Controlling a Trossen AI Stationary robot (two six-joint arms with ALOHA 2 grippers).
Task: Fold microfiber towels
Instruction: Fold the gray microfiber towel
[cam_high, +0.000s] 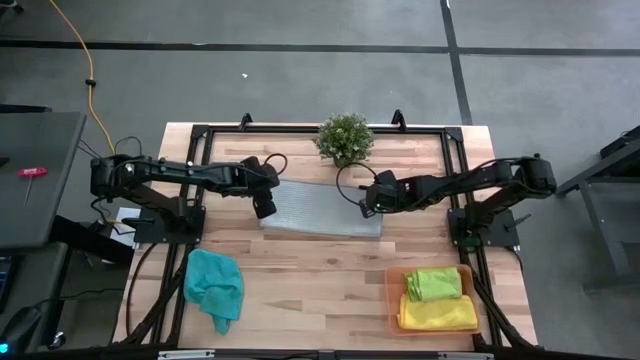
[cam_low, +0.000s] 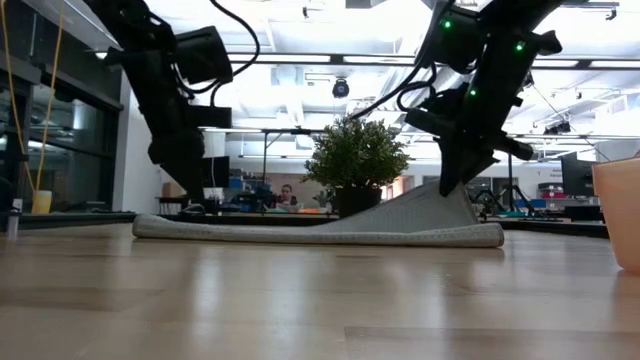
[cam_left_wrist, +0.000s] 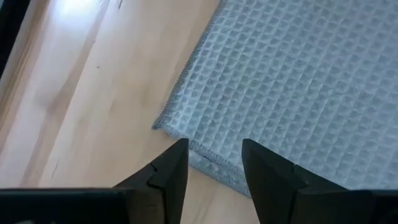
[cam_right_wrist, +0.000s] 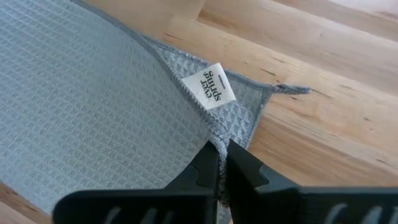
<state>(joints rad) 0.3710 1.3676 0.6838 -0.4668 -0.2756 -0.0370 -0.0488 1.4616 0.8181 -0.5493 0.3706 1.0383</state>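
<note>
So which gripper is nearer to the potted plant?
The right gripper is nearer, just beside the potted plant, pinching the grey towel. The left gripper is farther away.

A white tag (cam_right_wrist: 211, 86) on the grey towel (cam_right_wrist: 93, 106) reads "ever spring".

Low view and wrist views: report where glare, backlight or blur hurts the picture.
Low view: bright ceiling lights behind turn both arms and the plant into dark shapes, and the near table shows a soft sheen. Left wrist view: a glare patch on the bare wood in one corner; the grey towel weave stays crisp. Right wrist view: the towel's label reads sharply.
</note>
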